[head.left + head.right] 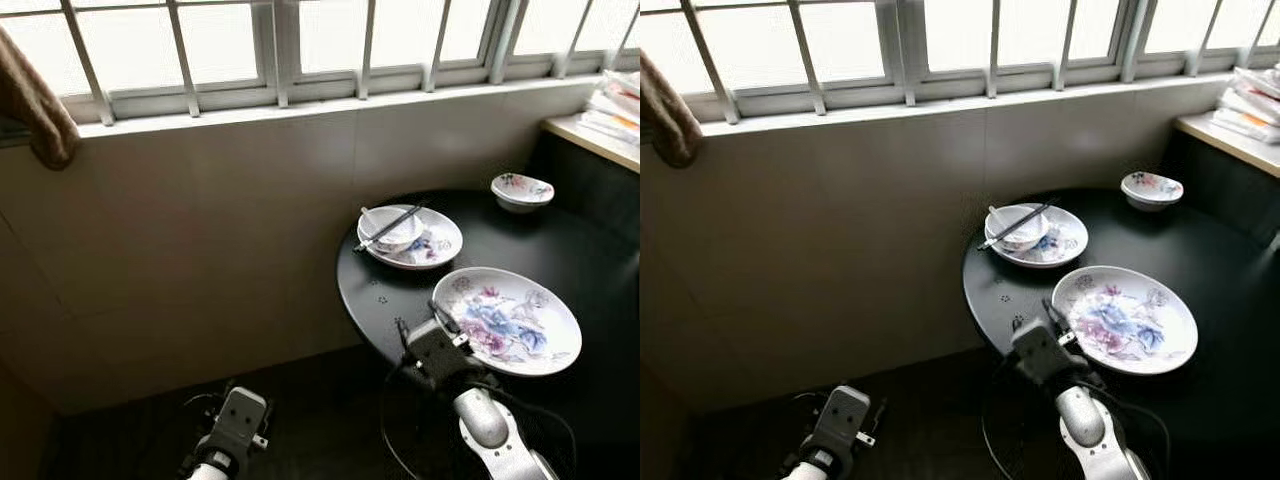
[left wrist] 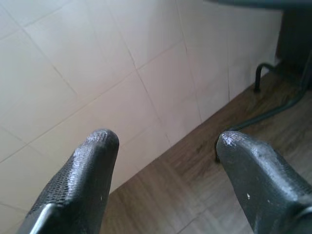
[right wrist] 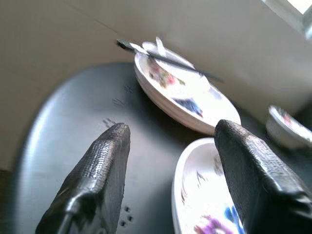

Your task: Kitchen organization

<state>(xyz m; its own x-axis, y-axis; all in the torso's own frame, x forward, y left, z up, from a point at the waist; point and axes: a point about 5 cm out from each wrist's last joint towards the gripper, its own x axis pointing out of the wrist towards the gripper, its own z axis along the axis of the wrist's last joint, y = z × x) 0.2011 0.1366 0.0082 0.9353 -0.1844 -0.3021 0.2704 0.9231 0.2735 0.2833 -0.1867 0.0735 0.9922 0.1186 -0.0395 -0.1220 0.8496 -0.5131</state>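
Right claw (image 3: 168, 161) hovers over the near-left edge of the round black table (image 1: 395, 290), fingers apart, gripping nothing, just beside the big flowered plate (image 1: 507, 320). Farther back: a second plate (image 1: 412, 238) holding a small bowl with chopsticks (image 1: 390, 226) across it; another bowl (image 1: 522, 190) far right. Left claw (image 2: 165, 165) hangs low near the tiled wall, fingers apart.

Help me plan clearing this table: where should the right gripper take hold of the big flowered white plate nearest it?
Grip the big flowered white plate by its near-left rim, where the open right gripper already hovers. The raised rim there overhangs the round black table, free of other dishes.
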